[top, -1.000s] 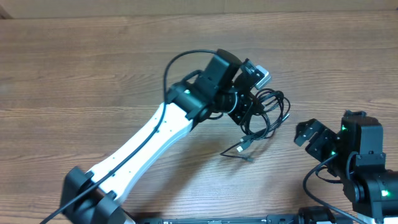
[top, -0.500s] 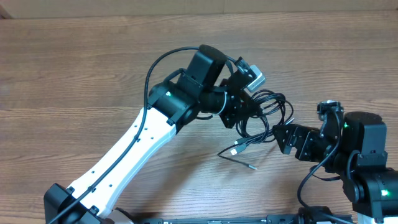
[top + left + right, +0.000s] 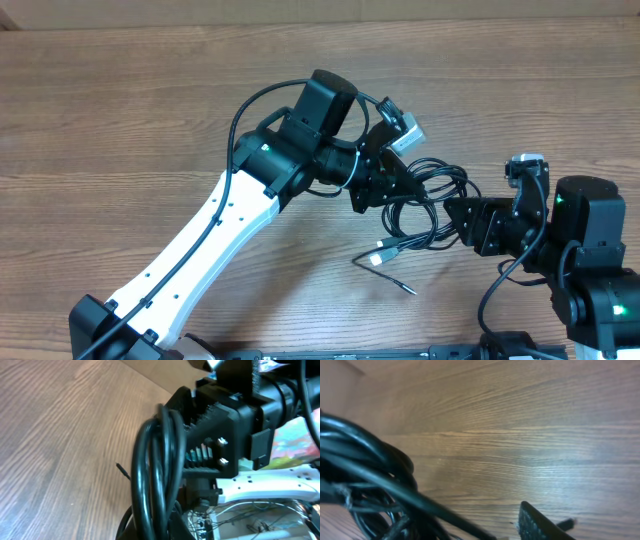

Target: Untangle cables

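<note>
We see only the wood-grain table (image 3: 120,120), running up to a pale strip (image 3: 500,8) at twelve o'clock.

The cables (image 3: 430,195) sit in a bunch between the two tools. The left tool (image 3: 392,182) pinches the bunch on its own side. In the left wrist view the loops (image 3: 152,470) cross right over that tool's tip. The right tool (image 3: 462,222) is just beside the bunch on the other side. In its own view the cables (image 3: 375,485) are off to the left of its finger (image 3: 535,522). Two loose ends (image 3: 380,258) trail from the bunch over the tabletop (image 3: 120,120), between the tools and the robot.
</note>
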Motion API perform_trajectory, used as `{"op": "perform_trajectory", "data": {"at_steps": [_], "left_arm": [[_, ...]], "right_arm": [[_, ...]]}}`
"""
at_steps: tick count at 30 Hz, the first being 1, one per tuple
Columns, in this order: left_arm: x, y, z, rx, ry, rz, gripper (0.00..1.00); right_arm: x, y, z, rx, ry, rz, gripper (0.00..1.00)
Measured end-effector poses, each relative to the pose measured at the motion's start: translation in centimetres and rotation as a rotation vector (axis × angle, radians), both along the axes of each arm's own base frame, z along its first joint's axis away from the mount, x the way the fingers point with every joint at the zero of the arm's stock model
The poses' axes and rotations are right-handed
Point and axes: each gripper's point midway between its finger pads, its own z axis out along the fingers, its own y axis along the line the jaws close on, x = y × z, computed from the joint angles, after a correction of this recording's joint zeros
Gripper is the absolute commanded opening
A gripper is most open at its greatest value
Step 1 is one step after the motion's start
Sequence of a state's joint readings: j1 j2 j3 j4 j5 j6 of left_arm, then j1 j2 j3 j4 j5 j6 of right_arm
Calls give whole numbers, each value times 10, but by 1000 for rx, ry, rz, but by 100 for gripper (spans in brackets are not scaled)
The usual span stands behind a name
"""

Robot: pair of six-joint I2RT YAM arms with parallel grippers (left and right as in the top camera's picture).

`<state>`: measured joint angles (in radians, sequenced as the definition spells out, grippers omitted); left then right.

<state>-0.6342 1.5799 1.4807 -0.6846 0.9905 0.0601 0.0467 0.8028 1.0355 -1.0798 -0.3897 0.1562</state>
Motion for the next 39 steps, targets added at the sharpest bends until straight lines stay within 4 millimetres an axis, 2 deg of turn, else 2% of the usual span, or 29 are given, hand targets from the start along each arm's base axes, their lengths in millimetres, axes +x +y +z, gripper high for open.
{"op": "perform_trajectory", "data": {"at_steps": [2,6,9,20,27,31,39], "left_arm": [[-1,0,1,-7,3,-8,4],[-2,0,2,-10,4,-12,4],[-2,-1,2,-12,2,-13,4],[-3,0,6,-24,-6,-18,4],[-3,0,8,-31,-14,-17,4],[-4,0,8,-28,-7,-19,4],[-7,2,4,-8,28,-16,4]], "right_arm": [[1,-1,0,-5,-5,0,26],[0,0,0,-3,-3,2,18],[-2,0,-2,-1,10,2,4],[-2,17,10,76,-26,86,4],[7,23,23,129,-81,90,4],[16,24,35,176,-113,57,4],[27,10,35,220,-78,-111,4]]}}
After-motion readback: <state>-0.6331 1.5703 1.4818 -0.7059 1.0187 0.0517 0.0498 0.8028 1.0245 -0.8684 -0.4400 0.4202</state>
